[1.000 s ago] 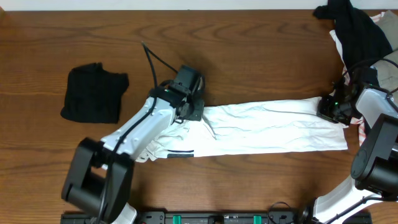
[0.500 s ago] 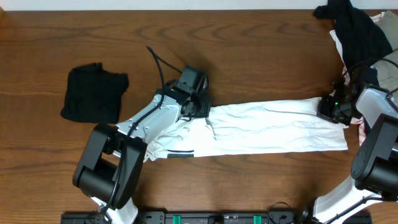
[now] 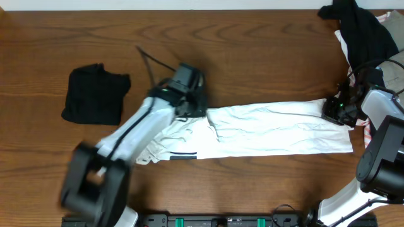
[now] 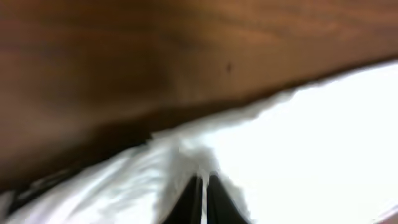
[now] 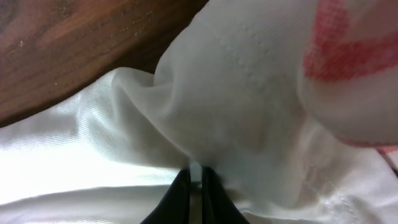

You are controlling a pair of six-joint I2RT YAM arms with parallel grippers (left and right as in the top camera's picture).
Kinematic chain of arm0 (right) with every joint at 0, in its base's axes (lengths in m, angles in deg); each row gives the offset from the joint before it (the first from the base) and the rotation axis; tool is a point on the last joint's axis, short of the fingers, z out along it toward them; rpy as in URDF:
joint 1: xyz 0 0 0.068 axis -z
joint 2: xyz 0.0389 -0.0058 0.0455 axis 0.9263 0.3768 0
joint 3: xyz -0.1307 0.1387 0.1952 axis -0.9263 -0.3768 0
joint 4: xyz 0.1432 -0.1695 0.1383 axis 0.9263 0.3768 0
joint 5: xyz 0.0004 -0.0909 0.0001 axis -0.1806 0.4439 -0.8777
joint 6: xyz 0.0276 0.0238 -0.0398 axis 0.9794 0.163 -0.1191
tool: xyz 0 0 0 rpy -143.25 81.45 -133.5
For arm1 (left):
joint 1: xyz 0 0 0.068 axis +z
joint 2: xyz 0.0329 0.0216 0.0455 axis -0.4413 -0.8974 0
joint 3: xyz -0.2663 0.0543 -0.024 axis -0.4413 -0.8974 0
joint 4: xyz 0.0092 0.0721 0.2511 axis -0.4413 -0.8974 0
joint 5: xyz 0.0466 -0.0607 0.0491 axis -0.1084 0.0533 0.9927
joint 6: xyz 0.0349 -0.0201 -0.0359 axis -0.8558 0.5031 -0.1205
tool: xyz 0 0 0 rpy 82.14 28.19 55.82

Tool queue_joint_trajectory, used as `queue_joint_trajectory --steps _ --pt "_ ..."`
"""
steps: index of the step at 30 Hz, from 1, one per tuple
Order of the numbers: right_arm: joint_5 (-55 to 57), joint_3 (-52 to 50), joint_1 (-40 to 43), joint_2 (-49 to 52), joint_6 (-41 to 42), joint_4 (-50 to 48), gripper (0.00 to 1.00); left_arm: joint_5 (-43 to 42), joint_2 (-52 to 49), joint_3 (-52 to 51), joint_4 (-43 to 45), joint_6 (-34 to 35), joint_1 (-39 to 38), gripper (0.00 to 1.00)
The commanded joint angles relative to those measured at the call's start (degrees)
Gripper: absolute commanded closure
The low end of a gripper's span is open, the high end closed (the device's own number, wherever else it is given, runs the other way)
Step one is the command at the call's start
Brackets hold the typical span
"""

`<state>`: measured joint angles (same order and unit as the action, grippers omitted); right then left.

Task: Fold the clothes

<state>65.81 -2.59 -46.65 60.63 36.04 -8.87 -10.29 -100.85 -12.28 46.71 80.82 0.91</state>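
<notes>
A folded black garment (image 3: 95, 94) lies near the left edge of the surface (image 3: 252, 50). The white shirt (image 3: 278, 129) stretches across the middle. The left gripper (image 3: 199, 111) is empty and the right gripper (image 3: 331, 113) is clamped on one end. It looks light, soft and limp, so the corners seem the best hold.

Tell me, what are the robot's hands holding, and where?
The left gripper holds nothing; the right gripper pinches the white shirt at its right end's far corner.
</notes>
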Motion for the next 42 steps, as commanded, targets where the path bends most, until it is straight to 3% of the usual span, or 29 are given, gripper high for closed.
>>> queue_joint_trajectory --steps 1,5,10,21,29,37,42 --pt "3.4 -1.2 0.6 1.3 0.8 0.8 0.91 5.1 10.3 1.6 -5.1 0.3 1.2 0.94" --pt "3.4 -1.2 0.6 1.3 0.8 0.8 0.91 5.5 13.6 0.7 -9.0 2.9 1.0 0.94" --pt "3.4 -1.2 0.6 1.3 0.8 0.8 0.91 2.8 10.0 -2.9 -8.4 8.1 0.0 0.94" --pt "3.3 -1.2 0.6 1.3 0.8 0.9 0.91 -6.5 -8.2 -4.7 6.0 9.8 -0.4 0.94" --pt "3.3 -1.2 0.6 1.3 0.8 0.9 0.92 -6.5 -17.2 -4.7 15.4 15.1 -0.3 0.94" --pt "3.3 -1.2 0.6 1.3 0.8 0.9 0.91 -6.4 -15.7 -3.1 15.0 10.4 2.4 0.94" --pt "3.3 -1.2 0.6 1.3 0.8 1.0 0.90 -2.2 -9.3 0.6 6.2 4.1 8.3 0.92"
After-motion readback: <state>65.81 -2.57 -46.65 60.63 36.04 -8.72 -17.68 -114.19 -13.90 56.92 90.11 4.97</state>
